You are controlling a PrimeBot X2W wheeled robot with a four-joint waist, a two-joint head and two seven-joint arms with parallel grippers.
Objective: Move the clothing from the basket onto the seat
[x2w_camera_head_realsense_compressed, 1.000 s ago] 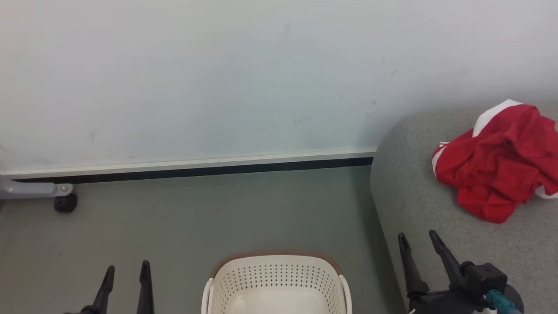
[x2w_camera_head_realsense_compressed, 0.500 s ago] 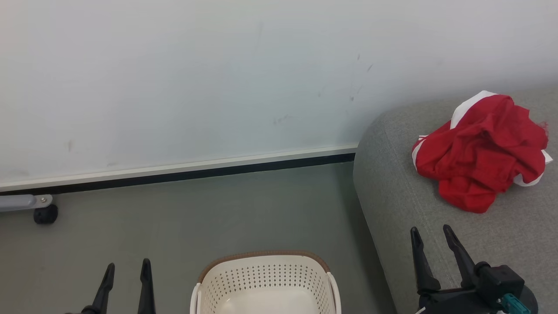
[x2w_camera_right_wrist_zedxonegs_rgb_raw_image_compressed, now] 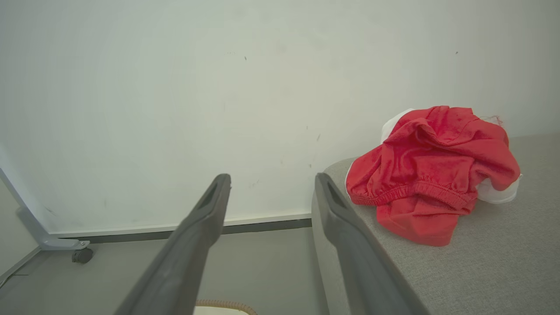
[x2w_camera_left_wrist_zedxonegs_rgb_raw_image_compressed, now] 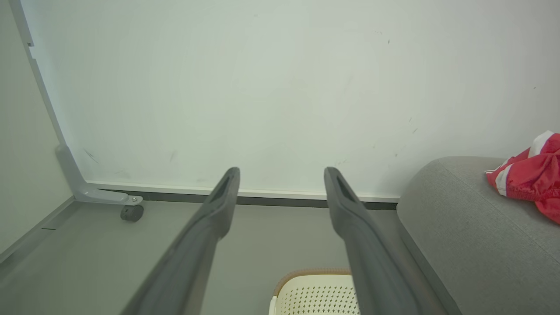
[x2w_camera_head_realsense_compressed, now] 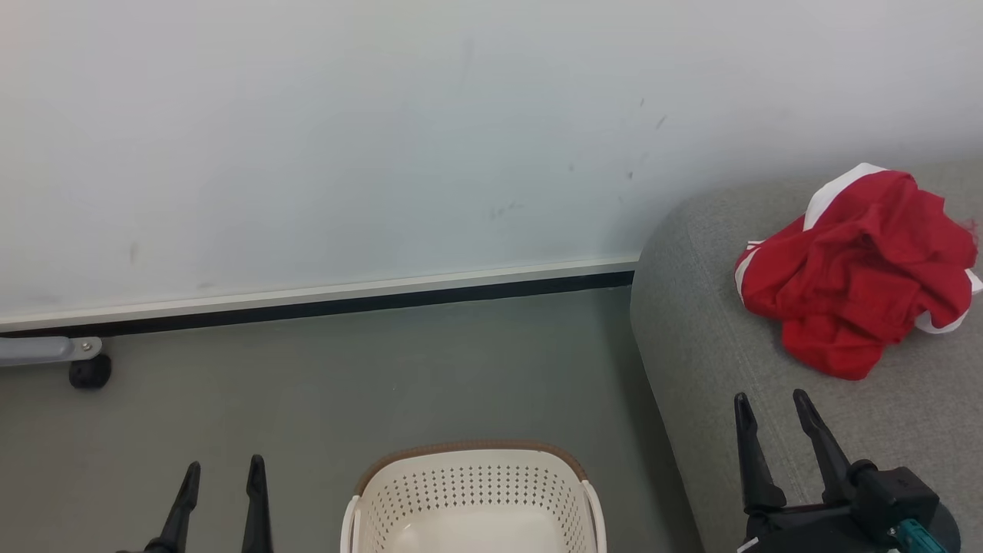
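My left pincer (x2w_camera_head_realsense_compressed: 224,463) and right pincer (x2w_camera_head_realsense_compressed: 769,396) gape empty. Clothes (x2w_camera_head_realsense_compressed: 856,269) lie on the seat (x2w_camera_head_realsense_compressed: 706,307), ahead-right of the right pincer; the basket (x2w_camera_head_realsense_compressed: 468,445) sits between both. Its near floor's hidden, so I might strand a garment.

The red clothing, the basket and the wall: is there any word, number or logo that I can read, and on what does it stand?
None can be read. The red clothing lies crumpled on the grey sofa and shows plain red cloth with white trim, no lettering. The basket and the wall bear no label or sign.
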